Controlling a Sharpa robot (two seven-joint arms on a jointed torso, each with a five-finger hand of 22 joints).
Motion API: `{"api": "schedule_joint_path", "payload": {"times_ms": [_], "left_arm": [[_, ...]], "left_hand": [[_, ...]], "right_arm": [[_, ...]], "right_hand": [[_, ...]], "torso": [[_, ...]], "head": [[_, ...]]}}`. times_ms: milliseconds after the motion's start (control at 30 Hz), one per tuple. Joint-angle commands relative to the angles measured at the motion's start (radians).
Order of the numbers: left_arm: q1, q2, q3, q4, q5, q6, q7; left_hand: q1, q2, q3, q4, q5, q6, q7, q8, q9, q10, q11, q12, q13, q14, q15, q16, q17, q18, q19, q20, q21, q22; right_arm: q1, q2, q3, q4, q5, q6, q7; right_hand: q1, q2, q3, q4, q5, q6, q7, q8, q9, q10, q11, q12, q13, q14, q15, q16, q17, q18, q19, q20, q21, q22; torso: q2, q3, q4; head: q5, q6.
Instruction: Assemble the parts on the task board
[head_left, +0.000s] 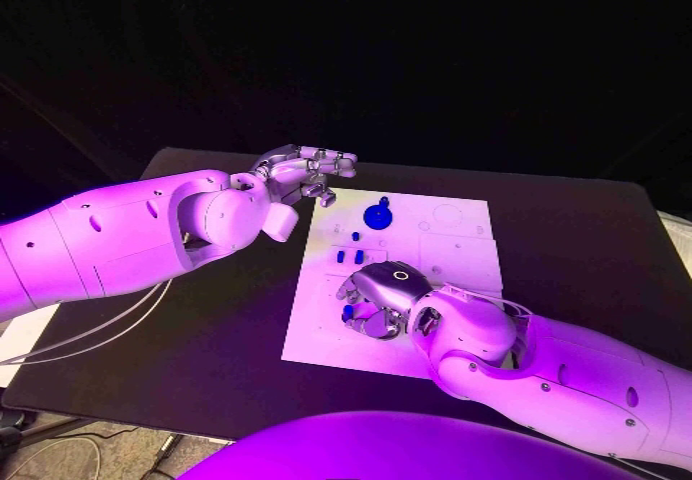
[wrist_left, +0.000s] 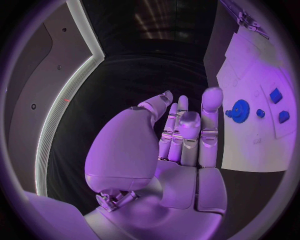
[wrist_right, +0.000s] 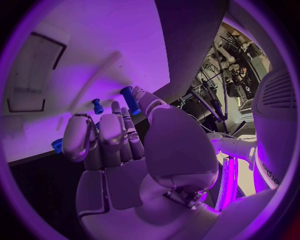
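The task board (head_left: 433, 290) lies flat in the middle of the black bench (head_left: 216, 340), and every place below is given from it. By my reading the assembly is only partly done. A blue gear (head_left: 378, 216) sits in the board's far half, apparently seated on its spot. Toward the board's centre, two small blue blocks (head_left: 340, 256) lie side by side, with a small blue peg (head_left: 356, 237) between them and the gear. Several outlined seats on the board's right half look unfilled, so more placing is left, though I cannot tell how many parts are still to go.

The right hand (head_left: 378, 300) hovers over the board's near-left area, fingers (wrist_right: 87, 137) curled down toward the plate. In the right wrist view a blue pin (wrist_right: 129, 99) stands at the fingertips with a shorter blue pin (wrist_right: 97, 106) just beside it; whether the fingers actually pinch either one, I cannot tell.

The left hand (head_left: 300, 170) hovers just off the board's far-left corner, above the bench. Its fingers (wrist_left: 187, 127) are loosely curled with gaps between them and hold nothing.

No bin or tray is present; the board itself is the only holder, carrying the gear, blocks, peg and pins.
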Motion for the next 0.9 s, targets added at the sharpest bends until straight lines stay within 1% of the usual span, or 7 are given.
{"api": "schedule_joint_path", "payload": {"times_ms": [33, 300, 433, 567, 733, 867, 900], "left_arm": [[0.001, 0.001, 0.001, 0.001, -0.002, 0.018, 0.002], [0.000, 0.001, 0.001, -0.001, -0.002, 0.020, 0.002], [0.000, 0.000, 0.001, -0.002, -0.002, 0.019, 0.002], [0.000, -0.003, 0.000, -0.003, -0.002, 0.018, 0.002], [0.000, -0.005, -0.001, -0.004, -0.002, 0.016, 0.002], [0.000, -0.010, -0.005, 0.000, -0.002, 0.015, 0.003], [0.000, -0.013, -0.007, 0.001, -0.002, 0.014, 0.003]], "left_hand": [[0.002, 0.012, -0.006, 0.002, 0.004, -0.009, -0.001, 0.005, -0.001, -0.010, 0.000, 0.007, 0.001, -0.007, -0.003, 0.000, -0.001, 0.013, -0.006, 0.003, -0.005, -0.001], [0.002, 0.012, -0.006, 0.002, 0.004, -0.009, -0.001, 0.005, -0.001, -0.010, 0.000, 0.007, 0.001, -0.007, -0.003, 0.000, -0.001, 0.013, -0.006, 0.003, -0.005, -0.001], [0.003, 0.012, -0.006, 0.002, 0.004, -0.009, -0.001, 0.006, -0.001, -0.011, 0.000, 0.007, 0.001, -0.008, -0.003, 0.000, -0.002, 0.013, -0.006, 0.003, -0.006, -0.001], [0.003, 0.012, -0.006, 0.002, 0.004, -0.009, -0.001, 0.006, -0.001, -0.011, 0.000, 0.007, 0.001, -0.008, -0.003, 0.000, -0.003, 0.013, -0.006, 0.003, -0.006, -0.001], [0.003, 0.012, -0.006, 0.002, 0.004, -0.009, -0.001, 0.006, -0.001, -0.011, 0.000, 0.007, 0.001, -0.008, -0.003, 0.000, -0.003, 0.013, -0.006, 0.003, -0.006, -0.001], [0.003, 0.012, -0.006, 0.002, 0.004, -0.009, -0.001, 0.006, -0.001, -0.011, 0.000, 0.007, 0.001, -0.008, -0.003, 0.000, -0.003, 0.013, -0.006, 0.003, -0.006, -0.001], [0.003, 0.012, -0.006, 0.002, 0.004, -0.009, -0.001, 0.006, -0.001, -0.011, 0.000, 0.007, 0.001, -0.008, -0.003, 0.000, -0.003, 0.013, -0.006, 0.003, -0.006, -0.001]], "right_arm": [[-0.001, -0.007, 0.000, 0.010, -0.007, -0.071, 0.005], [-0.003, -0.067, 0.005, 0.071, 0.010, -0.148, 0.022], [-0.003, -0.139, 0.032, 0.118, 0.132, -0.152, 0.057], [-0.003, -0.235, 0.068, 0.162, 0.303, -0.153, 0.096], [0.003, -0.374, 0.095, 0.203, 0.529, -0.237, 0.167], [0.004, -0.451, 0.102, 0.208, 0.589, -0.182, 0.105], [0.003, -0.472, 0.103, 0.207, 0.585, -0.153, 0.070]], "right_hand": [[0.011, 0.002, -0.017, 0.001, 0.008, -0.011, 0.001, -0.001, -0.002, -0.014, -0.001, 0.011, 0.001, 0.000, 0.008, -0.006, -0.003, 0.011, -0.005, 0.001, -0.009, -0.003], [0.023, -0.003, -0.066, 0.011, 0.011, -0.012, 0.000, 0.001, -0.002, -0.031, -0.001, 0.043, 0.003, 0.000, 0.007, -0.012, -0.011, 0.011, -0.004, 0.001, -0.013, -0.008], [0.033, 0.005, -0.092, 0.023, 0.014, 0.002, -0.004, 0.004, 0.001, -0.023, -0.010, 0.071, 0.004, -0.005, -0.001, -0.031, -0.035, 0.016, -0.014, -0.004, -0.027, -0.028], [0.035, 0.009, -0.112, 0.032, 0.029, 0.012, 0.017, 0.005, 0.003, 0.001, -0.010, 0.100, 0.005, -0.007, 0.001, -0.042, -0.047, 0.017, -0.018, -0.005, -0.034, -0.037], [0.042, 0.037, -0.110, 0.049, 0.056, 0.078, 0.009, 0.030, 0.015, 0.207, -0.040, 0.205, 0.045, 0.005, -0.020, -0.020, -0.017, 0.011, 0.003, -0.016, -0.015, -0.006], [-0.008, 0.032, -0.141, 0.089, 0.070, 0.087, -0.010, 0.032, 0.015, 0.318, -0.063, 0.289, 0.106, 0.020, -0.040, 0.014, 0.026, 0.000, 0.035, -0.037, 0.019, 0.045], [-0.027, 0.033, -0.158, 0.107, 0.114, 0.092, -0.018, 0.037, 0.017, 0.356, -0.073, 0.342, 0.150, 0.034, -0.048, 0.058, 0.084, -0.010, 0.062, -0.046, 0.048, 0.092]], "torso": [[-0.001, 0.0010, -0.0002], [-0.001, 0.0012, -0.0020], [-0.002, -0.0007, -0.0029], [-0.006, -0.0020, -0.0094], [-0.014, -0.0031, -0.0217], [-0.021, -0.0015, -0.0311], [-0.022, -0.0008, -0.0335]], "head": [[-0.004, 0.000], [-0.012, 0.000], [-0.022, 0.000], [-0.033, 0.000], [-0.061, 0.006], [-0.090, 0.014], [-0.097, 0.017]]}}
